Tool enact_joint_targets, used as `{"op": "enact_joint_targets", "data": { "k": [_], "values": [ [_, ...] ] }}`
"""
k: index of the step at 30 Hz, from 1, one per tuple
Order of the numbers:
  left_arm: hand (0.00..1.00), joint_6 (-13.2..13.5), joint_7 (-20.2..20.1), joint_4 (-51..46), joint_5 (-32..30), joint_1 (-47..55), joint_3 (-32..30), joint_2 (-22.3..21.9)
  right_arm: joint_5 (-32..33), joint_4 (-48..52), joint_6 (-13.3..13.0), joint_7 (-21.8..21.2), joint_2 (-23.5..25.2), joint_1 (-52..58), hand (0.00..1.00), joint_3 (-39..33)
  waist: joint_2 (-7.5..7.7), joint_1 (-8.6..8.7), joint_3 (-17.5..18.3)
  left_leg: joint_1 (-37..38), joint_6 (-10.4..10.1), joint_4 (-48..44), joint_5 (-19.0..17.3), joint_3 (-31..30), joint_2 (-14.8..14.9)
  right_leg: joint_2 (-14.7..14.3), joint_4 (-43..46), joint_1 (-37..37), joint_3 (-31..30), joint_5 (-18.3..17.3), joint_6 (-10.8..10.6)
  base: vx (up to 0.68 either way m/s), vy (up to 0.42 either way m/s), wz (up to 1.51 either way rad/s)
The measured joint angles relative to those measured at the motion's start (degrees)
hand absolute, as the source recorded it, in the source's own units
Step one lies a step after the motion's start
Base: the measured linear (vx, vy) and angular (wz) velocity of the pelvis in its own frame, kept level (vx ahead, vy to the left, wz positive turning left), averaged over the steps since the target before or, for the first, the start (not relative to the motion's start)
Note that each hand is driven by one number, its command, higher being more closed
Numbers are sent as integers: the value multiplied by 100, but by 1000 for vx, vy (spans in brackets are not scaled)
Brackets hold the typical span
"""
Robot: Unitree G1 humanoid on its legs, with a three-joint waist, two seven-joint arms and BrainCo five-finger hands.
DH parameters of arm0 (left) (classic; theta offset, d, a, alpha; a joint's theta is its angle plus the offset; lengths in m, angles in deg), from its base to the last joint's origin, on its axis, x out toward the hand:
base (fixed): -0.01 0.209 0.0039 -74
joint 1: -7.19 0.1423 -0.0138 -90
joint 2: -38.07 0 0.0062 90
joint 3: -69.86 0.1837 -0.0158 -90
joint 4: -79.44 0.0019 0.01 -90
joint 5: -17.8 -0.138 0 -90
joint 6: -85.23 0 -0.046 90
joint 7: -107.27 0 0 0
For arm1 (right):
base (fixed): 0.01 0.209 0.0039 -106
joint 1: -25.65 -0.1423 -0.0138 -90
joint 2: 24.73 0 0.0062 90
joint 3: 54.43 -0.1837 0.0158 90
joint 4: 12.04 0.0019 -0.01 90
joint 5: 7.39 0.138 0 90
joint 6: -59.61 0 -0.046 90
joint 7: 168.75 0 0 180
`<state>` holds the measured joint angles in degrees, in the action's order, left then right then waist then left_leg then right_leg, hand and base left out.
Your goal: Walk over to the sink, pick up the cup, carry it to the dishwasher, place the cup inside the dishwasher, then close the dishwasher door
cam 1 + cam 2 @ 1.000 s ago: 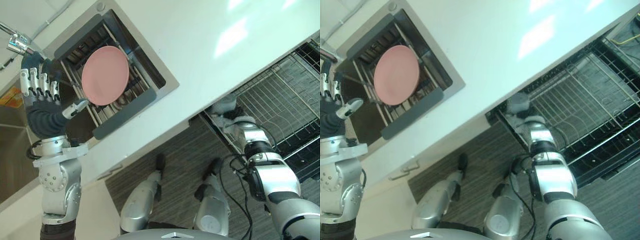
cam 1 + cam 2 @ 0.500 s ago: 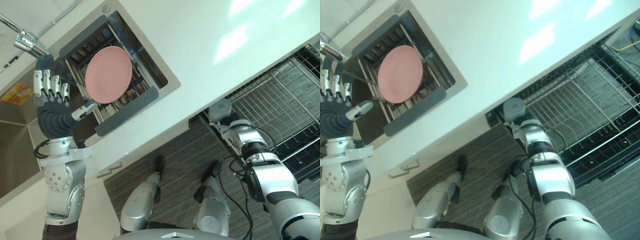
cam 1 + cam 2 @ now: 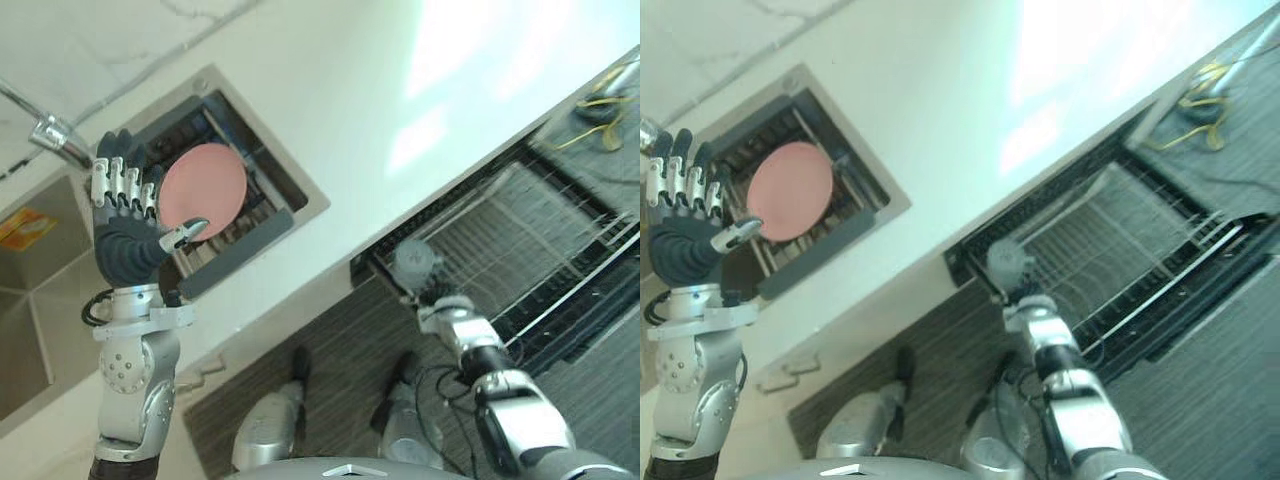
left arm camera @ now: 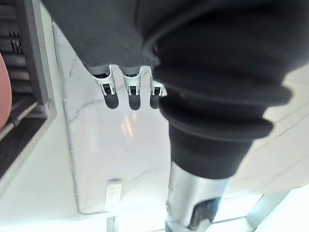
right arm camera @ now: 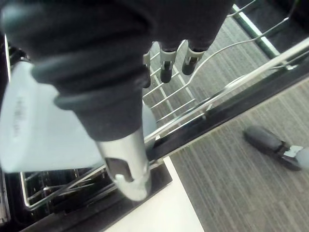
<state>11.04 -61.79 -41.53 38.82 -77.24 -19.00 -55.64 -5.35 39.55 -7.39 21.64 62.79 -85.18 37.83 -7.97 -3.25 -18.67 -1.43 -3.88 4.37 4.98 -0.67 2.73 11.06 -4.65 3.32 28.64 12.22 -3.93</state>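
At dishwasher front, right hand [image 5: 123, 159] is open beside cup [image 3: 412, 262]: thumb runs across the cup's side, fingers [image 5: 165, 67] are straight and off the cup. Cup is pale grey-blue and is not held. It is at the near corner of the pulled-out rack [image 3: 520, 220], just under the counter [image 3: 400, 90] edge. From the right wrist view the rack's wires pass below the fingertips; whether the cup touches the rack is unclear. Dishwasher [image 3: 1200, 290] is open, with a lower dark frame sticking out over the striped floor [image 3: 330, 340].

Left hand [image 3: 128, 250] is raised, well apart from the cup, over the counter by the recess [image 3: 245, 248]. Its fingers are straight and spread with the thumb out to the side, holding nothing. Pink plate [image 3: 203, 190] lies face up on a rack over the recess. Left thumb tip overlaps the plate's lower rim in the eye views; contact can't be judged. Tap [image 3: 50, 132] is just beyond the left fingertips, with a steel basin [image 3: 30, 300] on the left side.
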Motion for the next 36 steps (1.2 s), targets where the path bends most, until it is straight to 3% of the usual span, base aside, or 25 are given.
{"op": "enact_joint_targets", "data": {
  "k": [6, 15, 23, 28, 31, 34, 36],
  "values": [
    [0, -127, 38, 56, -132, 96, 424, -279, -186, 1579, -18, -182, 337, 1452, 0, -340, 298, 186, 567, 482, -46, -35, -273, 418, 121, -132, -1, -253, -341, -97, -41, 72, -8, -32],
    [0, -196, 230, 350, -266, 71, 442, -445, -870, 3334, -95, -544, 687, 2302, 0, -891, 512, 420, 992, 680, -114, -343, -658, 859, 233, -251, -15, -321, -768, -181, -62, 26, -2, -27],
    [0, -326, 400, 349, -279, 100, 261, -450, -325, 4666, -439, -619, 866, 2449, 0, -1219, 590, 469, 1094, 718, -127, -426, -726, 913, 289, -321, -17, -355, -816, -175, -34, 6, -12, -5],
    [0, -326, 649, 116, -444, 267, -555, -558, 114, 5157, -837, -185, 1110, 2730, 0, -1470, 604, 483, 1140, 647, -120, -432, -741, 842, 286, -313, -31, -345, -756, -225, -50, 4, -1, 6],
    [0, -330, 893, -162, -487, 530, -1389, -568, 383, 5208, -1023, 142, 1116, 2733, 0, -1910, 595, 448, 1172, 582, -121, -450, -738, 741, 286, -307, -4, -351, -660, -220, -42, 29, -4, 20],
    [0, -334, 1199, -225, -774, 731, -2396, -578, 557, 5220, -1159, 408, 1098, 2719, 0, -2287, 595, 370, 1227, 411, -128, -586, -731, 493, 279, -287, -1, -389, -429, -235, -27, 16, -7, 41],
    [0, -363, 1611, -223, -889, 937, -3409, -625, 709, 5220, -1160, 568, 1092, 2707, 0, -2385, 592, 272, 1231, 325, -132, -645, -729, 249, 273, -286, -1, -492, -233, -285, -29, -24, -15, 54]
  ]
}}
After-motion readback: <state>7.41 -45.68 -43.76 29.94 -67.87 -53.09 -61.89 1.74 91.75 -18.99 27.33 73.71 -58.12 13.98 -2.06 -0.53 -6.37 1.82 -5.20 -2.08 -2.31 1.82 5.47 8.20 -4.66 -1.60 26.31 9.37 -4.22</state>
